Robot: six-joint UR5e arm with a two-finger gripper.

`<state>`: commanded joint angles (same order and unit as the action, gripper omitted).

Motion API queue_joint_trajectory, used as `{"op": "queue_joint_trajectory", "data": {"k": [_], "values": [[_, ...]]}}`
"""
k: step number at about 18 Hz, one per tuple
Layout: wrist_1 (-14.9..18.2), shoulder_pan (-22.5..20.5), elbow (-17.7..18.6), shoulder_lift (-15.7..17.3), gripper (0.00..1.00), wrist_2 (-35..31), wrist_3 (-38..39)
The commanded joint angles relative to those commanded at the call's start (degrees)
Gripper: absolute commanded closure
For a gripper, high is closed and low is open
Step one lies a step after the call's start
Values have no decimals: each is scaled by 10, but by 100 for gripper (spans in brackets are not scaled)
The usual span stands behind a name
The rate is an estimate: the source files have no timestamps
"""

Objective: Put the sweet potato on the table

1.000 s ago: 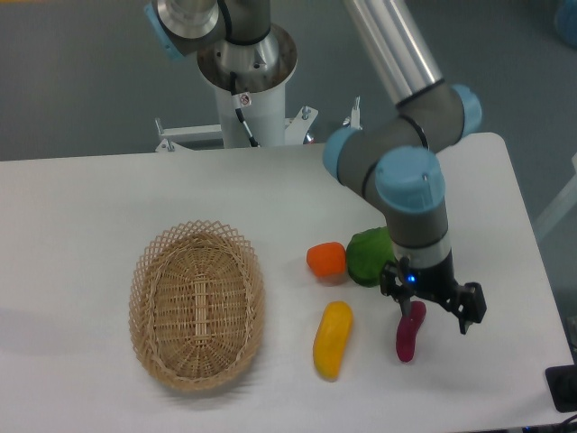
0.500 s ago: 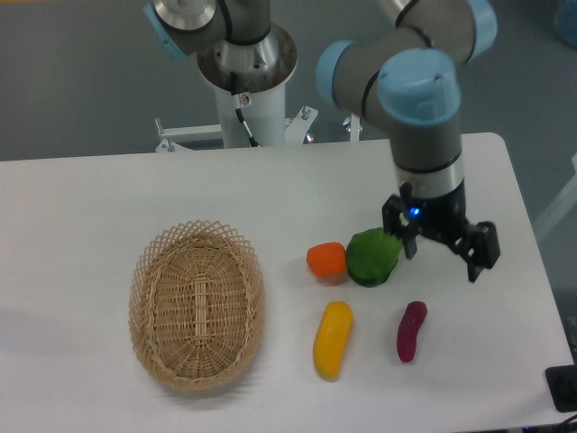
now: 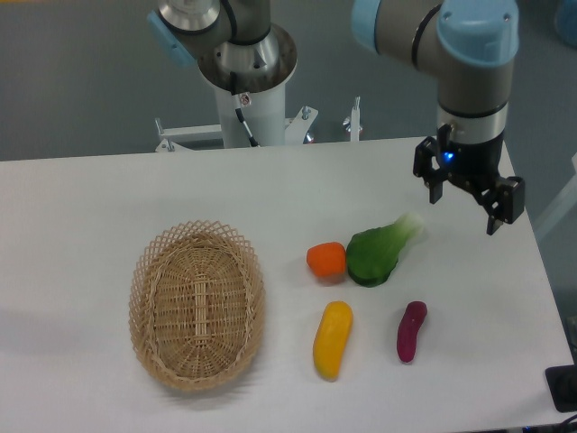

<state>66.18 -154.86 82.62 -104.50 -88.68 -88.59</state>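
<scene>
Sweet potato (image 3: pixel 411 331) lies on the table (image 3: pixel 90 207), lower right; the pincer (image 3: pixel 468 194), open and empty, hangs above. Little risk beyond rolling.

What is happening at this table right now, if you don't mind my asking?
The robot arm's tool is open and empty, raised above the far right part of the white table. The purple sweet potato lies on the table by itself, below a green leafy vegetable, with a yellow vegetable and an orange one to its left. A wicker basket sits empty further left.
</scene>
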Motion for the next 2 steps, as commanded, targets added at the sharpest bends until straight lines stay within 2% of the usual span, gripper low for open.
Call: {"op": "queue_joint_trajectory", "data": {"k": [2], "values": [[0, 2, 0, 0, 0, 1, 0]]}}
